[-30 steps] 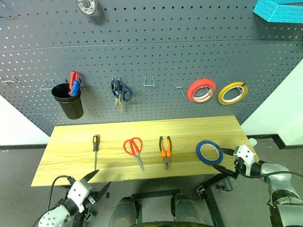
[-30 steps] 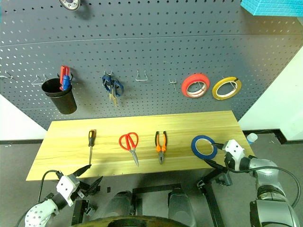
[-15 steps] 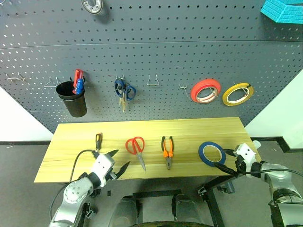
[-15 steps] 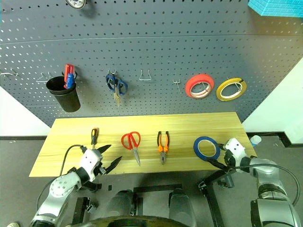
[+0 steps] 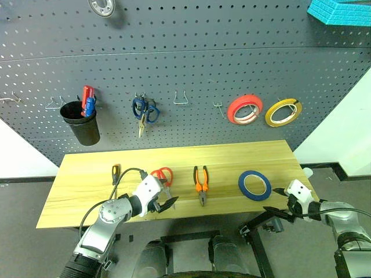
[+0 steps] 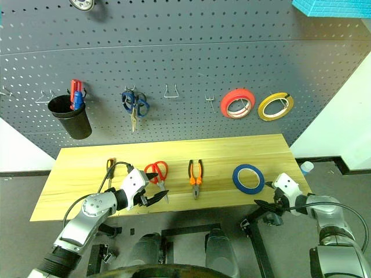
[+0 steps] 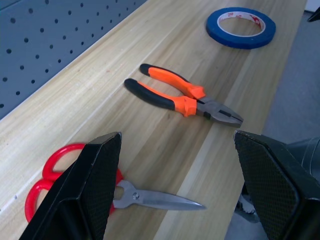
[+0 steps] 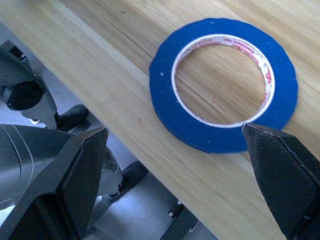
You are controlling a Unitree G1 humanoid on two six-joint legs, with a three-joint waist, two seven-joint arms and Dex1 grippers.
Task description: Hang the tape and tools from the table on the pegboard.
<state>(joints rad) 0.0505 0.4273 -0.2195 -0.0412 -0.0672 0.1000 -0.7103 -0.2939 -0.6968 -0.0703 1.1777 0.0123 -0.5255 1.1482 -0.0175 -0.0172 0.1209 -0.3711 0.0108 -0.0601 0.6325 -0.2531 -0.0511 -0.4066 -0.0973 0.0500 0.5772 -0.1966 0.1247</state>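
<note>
Both grippers gape wide, empty: left gripper (image 5: pixel 165 201) should straddle the red-handled scissors (image 5: pixel 164 177) squarely before closing.

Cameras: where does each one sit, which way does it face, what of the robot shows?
Left and right eye views: on the head, looking forward and down at the table and pegboard; both arms show, left gripper and right gripper, each open.
Left wrist view: on the left wrist, along its fingers, over red scissors and pliers.
Right wrist view: on the right wrist, along its fingers, over the blue tape.
Shared: the left wrist and eye views all show the blue tape.
</note>
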